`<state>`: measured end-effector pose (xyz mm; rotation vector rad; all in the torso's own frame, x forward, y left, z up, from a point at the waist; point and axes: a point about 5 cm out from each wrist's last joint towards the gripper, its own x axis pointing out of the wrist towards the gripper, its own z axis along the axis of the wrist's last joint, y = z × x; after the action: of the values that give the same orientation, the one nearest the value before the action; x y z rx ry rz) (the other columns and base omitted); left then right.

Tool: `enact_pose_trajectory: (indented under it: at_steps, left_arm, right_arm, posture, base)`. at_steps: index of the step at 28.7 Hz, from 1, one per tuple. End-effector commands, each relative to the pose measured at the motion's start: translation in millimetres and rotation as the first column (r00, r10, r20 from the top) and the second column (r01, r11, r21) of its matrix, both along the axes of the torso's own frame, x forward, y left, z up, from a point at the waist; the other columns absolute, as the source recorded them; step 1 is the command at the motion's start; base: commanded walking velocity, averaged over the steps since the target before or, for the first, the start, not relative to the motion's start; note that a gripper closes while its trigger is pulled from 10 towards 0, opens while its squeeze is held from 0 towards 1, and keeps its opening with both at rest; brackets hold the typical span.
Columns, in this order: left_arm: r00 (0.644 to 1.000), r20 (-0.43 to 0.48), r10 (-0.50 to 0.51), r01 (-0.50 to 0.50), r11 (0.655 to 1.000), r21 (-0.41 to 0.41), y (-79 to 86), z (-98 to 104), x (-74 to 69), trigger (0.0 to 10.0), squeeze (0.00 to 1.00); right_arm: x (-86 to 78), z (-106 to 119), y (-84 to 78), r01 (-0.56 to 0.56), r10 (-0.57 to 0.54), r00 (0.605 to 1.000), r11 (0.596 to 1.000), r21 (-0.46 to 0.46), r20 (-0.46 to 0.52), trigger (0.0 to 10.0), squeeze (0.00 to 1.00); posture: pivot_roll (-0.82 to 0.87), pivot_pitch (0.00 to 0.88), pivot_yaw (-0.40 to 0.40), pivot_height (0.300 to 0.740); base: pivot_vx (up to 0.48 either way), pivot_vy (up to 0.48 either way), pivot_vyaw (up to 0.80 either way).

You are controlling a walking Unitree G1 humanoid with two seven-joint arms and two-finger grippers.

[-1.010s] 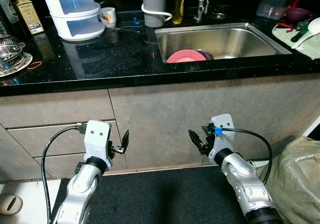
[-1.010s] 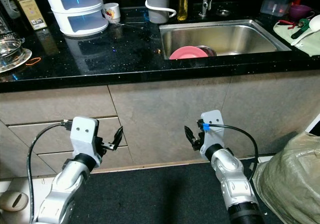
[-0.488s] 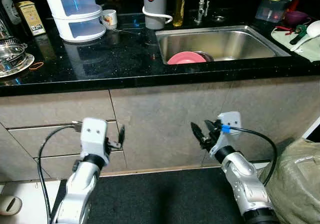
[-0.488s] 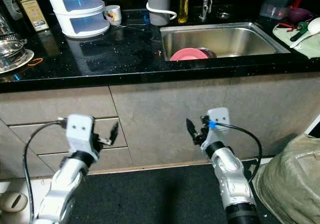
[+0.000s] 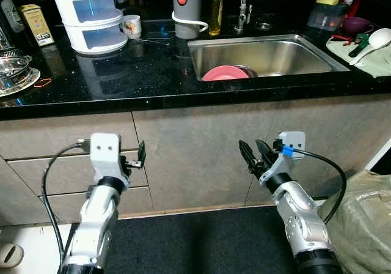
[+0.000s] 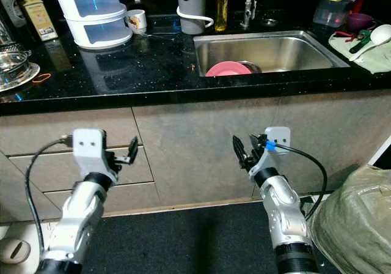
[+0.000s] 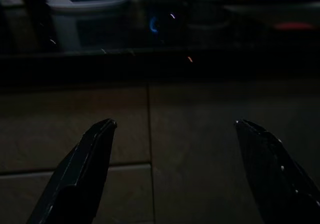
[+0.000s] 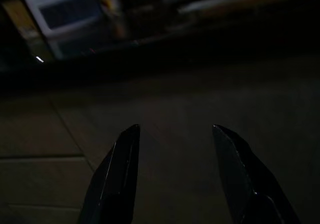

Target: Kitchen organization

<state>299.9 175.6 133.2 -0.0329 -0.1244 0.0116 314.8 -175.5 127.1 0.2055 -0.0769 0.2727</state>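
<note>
Since a second ago both my arms have come up a little in front of the cabinet and the head camera has shifted slightly; nothing on the counter (image 5: 153, 72) has moved. I hold the left end effector (image 5: 142, 153) low, below the counter edge and left of the sink (image 5: 269, 54), fingers spread and empty, pointed at the drawer fronts (image 5: 55, 164). The right end effector (image 5: 253, 156) sits below the sink, fingers also apart with nothing between them. I judge this a ready pose, kept clear of the cabinet until I pick a target. The pink plate (image 5: 225, 73) lies in the sink at its left end, likely waiting to be washed or put away. The white stacked container (image 5: 88, 14) stands at the back of the counter, well left of the sink, with a small cup (image 5: 131, 25) just beside it.
</note>
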Motion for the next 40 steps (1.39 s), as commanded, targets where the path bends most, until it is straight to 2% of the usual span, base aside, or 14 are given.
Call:
enact_pose_trajectory:
  at_steps: [1, 3, 4, 6, 12, 14, 29, 40]
  left_arm:
    - [1.000, -0.008, 0.013, -0.013, 1.000, 0.002, 3.2, 1, 0.5, 10.0, 0.00]
    - [1.000, 0.013, 0.007, -0.007, 1.000, 0.021, 1.7, 7, 2.2, 10.0, 0.00]
    - [0.998, 0.058, -0.012, 0.008, 0.998, 0.059, -2.1, 19, 5.0, 10.0, 0.00]
    - [0.996, 0.088, -0.023, 0.017, 0.998, 0.068, -5.0, 30, 7.4, 10.0, 0.00]
    - [0.993, 0.113, -0.029, 0.022, 0.998, 0.066, -10.6, 37, 8.8, 10.0, 0.00]
    - [0.993, 0.110, -0.032, 0.024, 0.997, 0.071, -13.1, 36, 7.9, 10.0, 0.00]
    - [0.993, 0.118, -0.027, 0.018, 0.997, 0.078, -14.1, 44, 10.6, 10.0, 0.00]
    - [0.993, 0.110, -0.045, 0.038, 0.997, 0.071, -20.2, 41, 8.6, 10.0, 0.00]
  right_arm:
    - [0.8, 7, 4.8, -0.029, 0.028, 0.999, 0.999, 0.021, 0.024, 10.0, 0.00]
    - [0.3, 16, 10.2, -0.064, 0.063, 0.996, 0.998, 0.015, 0.060, 10.0, 0.00]
    - [0.8, 28, 18.9, -0.115, 0.115, 0.987, 0.993, -0.006, 0.109, 10.0, 0.00]
    - [3.5, 36, 25.4, -0.136, 0.138, 0.981, 0.990, -0.021, 0.134, 10.0, 0.00]
    - [6.0, 43, 36.2, -0.174, 0.176, 0.973, 0.984, -0.023, 0.150, 10.0, 0.00]
    - [5.0, 42, 39.6, -0.193, 0.198, 0.970, 0.980, -0.050, 0.141, 10.0, 0.00]
    - [5.6, 43, 41.4, -0.215, 0.224, 0.965, 0.973, -0.083, 0.135, 10.0, 0.00]
    - [5.0, 42, 42.6, -0.222, 0.232, 0.964, 0.971, -0.085, 0.131, 10.0, 0.00]
  posture:
    - [0.00, 0.009, 0.004, 0.740]
    - [0.01, 0.012, 0.002, 0.740]
    - [0.02, 0.019, 0.001, 0.740]
    - [0.02, 0.021, 0.001, 0.740]
    - [0.03, 0.025, -0.005, 0.740]
    - [0.03, 0.025, -0.004, 0.740]
    - [0.03, 0.026, -0.008, 0.740]
    - [0.03, 0.027, -0.008, 0.740]
  base:
    - [0.000, 0.000, 0.00]
    - [0.000, 0.000, 0.00]
    - [0.000, 0.000, 0.80]
    - [0.000, 0.000, 0.80]
    - [0.000, 0.000, 0.80]
    - [0.000, 0.000, 0.80]
    - [0.000, 0.000, 0.80]
    - [0.000, 0.000, 0.80]
